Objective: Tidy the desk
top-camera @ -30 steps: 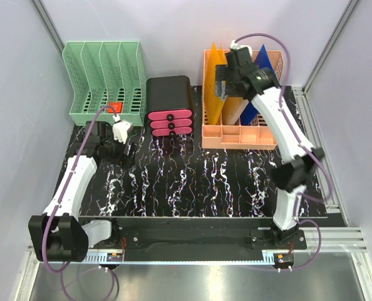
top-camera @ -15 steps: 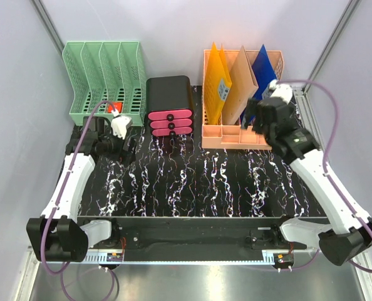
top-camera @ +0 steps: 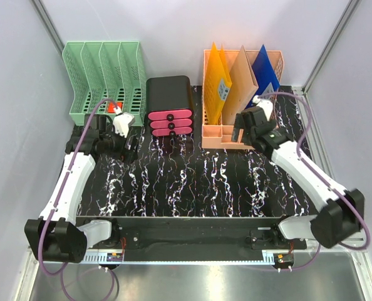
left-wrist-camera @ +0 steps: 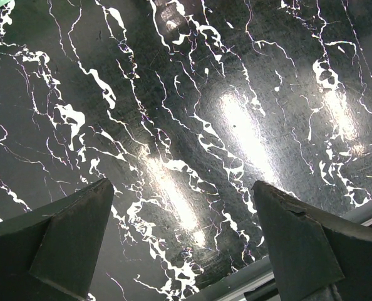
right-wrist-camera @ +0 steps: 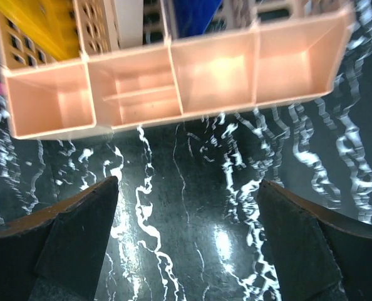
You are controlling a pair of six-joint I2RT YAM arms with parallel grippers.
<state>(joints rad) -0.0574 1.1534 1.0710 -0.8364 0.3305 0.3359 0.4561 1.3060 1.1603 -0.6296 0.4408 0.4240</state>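
Observation:
The desk [top-camera: 192, 182] is a black tabletop with white veining. My left gripper [top-camera: 113, 148] hangs well above its back left part, in front of the green rack, jaws wide apart. In the left wrist view my left gripper [left-wrist-camera: 181, 188] is open over bare desk [left-wrist-camera: 192, 94] with nothing between the fingers. My right gripper [top-camera: 242, 133] hovers well above the desk at the front of the peach rack. The right wrist view shows my right gripper [right-wrist-camera: 189, 183] open and empty over the desk [right-wrist-camera: 186, 251], with the rack's front trays [right-wrist-camera: 217, 69] just beyond.
A green file rack [top-camera: 104, 78] stands at the back left with a small red item [top-camera: 115, 106] in it. A black drawer unit with pink drawers [top-camera: 170, 103] is at the back centre. The peach rack [top-camera: 261, 139] holds yellow [top-camera: 216, 84], tan and blue folders.
My right arm came down from above the folders in the peach rack to well above the desk at its front trays. The left arm has barely shifted. Both grippers stayed open.

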